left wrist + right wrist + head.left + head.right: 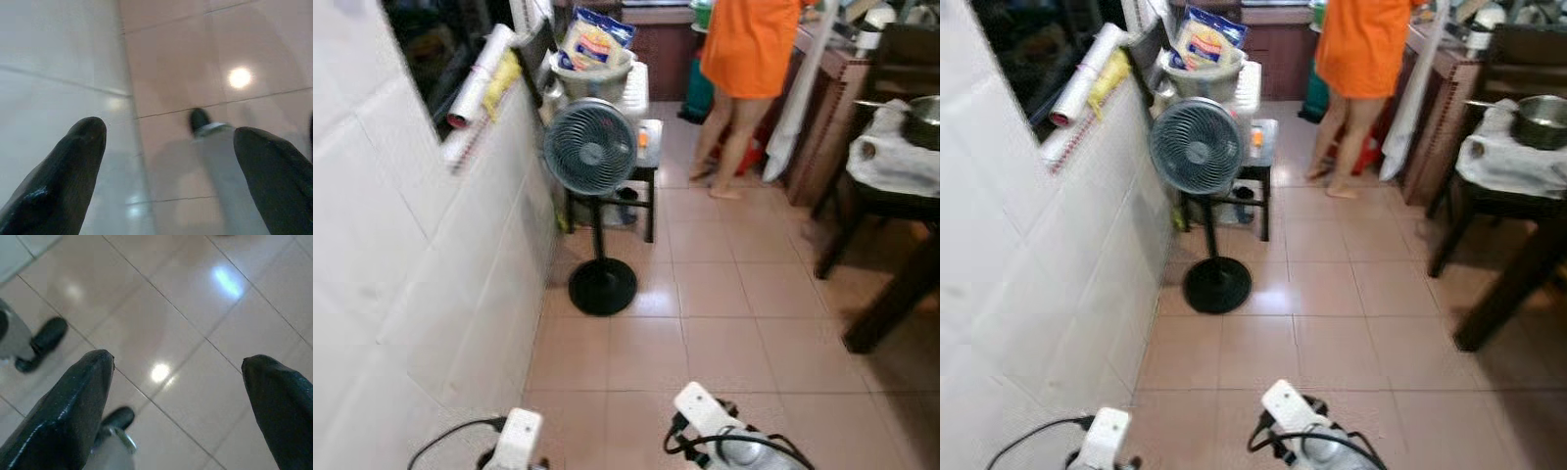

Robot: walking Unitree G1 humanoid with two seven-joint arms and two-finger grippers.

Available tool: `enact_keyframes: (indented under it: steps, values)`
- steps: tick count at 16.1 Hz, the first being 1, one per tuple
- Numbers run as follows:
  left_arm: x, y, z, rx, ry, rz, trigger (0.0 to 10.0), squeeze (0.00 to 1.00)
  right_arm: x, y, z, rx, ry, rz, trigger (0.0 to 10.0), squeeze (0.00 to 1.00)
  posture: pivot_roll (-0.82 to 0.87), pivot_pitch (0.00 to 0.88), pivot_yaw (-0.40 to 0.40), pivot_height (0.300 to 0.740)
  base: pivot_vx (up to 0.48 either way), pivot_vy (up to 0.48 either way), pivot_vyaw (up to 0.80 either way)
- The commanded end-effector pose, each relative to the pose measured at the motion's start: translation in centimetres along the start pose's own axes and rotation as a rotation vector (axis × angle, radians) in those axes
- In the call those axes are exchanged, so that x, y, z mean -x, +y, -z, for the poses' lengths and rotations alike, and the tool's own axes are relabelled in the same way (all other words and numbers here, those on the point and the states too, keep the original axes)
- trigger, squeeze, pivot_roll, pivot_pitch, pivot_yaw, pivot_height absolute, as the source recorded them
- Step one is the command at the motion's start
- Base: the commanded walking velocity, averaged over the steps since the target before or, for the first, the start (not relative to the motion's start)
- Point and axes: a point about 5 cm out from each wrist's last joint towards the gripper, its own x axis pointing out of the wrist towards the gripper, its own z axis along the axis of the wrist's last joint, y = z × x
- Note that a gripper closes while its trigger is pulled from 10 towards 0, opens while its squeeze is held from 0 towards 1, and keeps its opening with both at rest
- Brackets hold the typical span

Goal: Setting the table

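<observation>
**Walking through the kitchen, nothing in hand yet**

The robot is standing on a tiled floor (724, 294) in a narrow kitchen, white tiled wall (401, 294) running along its left. Ahead, a person in an orange top (749, 44) is working at the counter. Off to the right, a dark wooden chair (891, 225) is sitting with a white cloth (891, 162) draped over its seat and a metal pot (1540, 119) resting on the cloth. A standing fan (591, 147) is in the middle distance by the wall, in front of a small stand stacked with stuff.

Both arms are hanging low. The left gripper (171, 161) is spread wide over the floor, holding nothing; the right gripper (176, 396) is also gaping wide and empty.

On handling: the pot is looking rigid, smooth and probably slippery, maybe heavy if full — I'd be pinching the rim or the handle poking out on its left. The cloth is soft and could be sliding under it.
</observation>
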Motion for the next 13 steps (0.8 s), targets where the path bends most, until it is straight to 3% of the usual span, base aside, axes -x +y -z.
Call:
enact_keyframes:
  steps: [1,8,13]
  values:
    - [-0.02,-0.73,-0.13,-0.003,-0.007,0.022,10.0,0.0,0.26,-0.59,0.9,0.005,0.029,0.013,10.0,0.0,-0.02,0.012,0.036,0.74,0.0,0.0,0.0]
    - [0.0,-0.57,0.02,0.005,-0.001,0.023,10.0,0.0,0.21,-0.36,0.85,0.016,0.032,0.01,10.0,0.0,-0.02,0.013,0.038,0.74,0.0,0.0,0.0]
    - [-0.01,-0.65,-0.03,0.04,-0.002,0.021,10.0,0.0,0.19,-0.43,0.74,0.02,0.029,0.01,10.0,0.0,-0.02,0.013,0.035,0.74,0.312,0.0,0.0]
